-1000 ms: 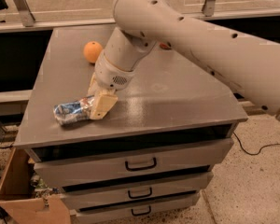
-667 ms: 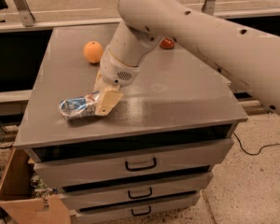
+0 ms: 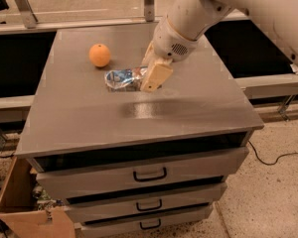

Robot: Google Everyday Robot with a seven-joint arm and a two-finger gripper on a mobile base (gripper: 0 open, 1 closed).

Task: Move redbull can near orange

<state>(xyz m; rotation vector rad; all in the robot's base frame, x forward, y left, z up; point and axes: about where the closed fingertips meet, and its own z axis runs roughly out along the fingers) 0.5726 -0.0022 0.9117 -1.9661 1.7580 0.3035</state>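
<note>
gripper (image 3: 146, 79): is reaching down over the middle of the grey cabinet top (image 3: 198, 108), its tan fingers (image 3: 156, 74) clamping one end of the redbull can.
redbull can (image 3: 120, 79): is lying on its side, sticking out from between the fingers toward the picture's left.
orange (image 3: 100, 55): is sitting beyond the can's free end, up and left of the gripper, near the can but apart from it.
arm (image 3: 198, 9): is slanting in from the upper right, above the gripper.
drawers (image 3: 149, 175): are facing out below.

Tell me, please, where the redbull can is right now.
In the camera view the redbull can is held sideways by the gripper at its right end, low over the cabinet top, just right of the orange.
</note>
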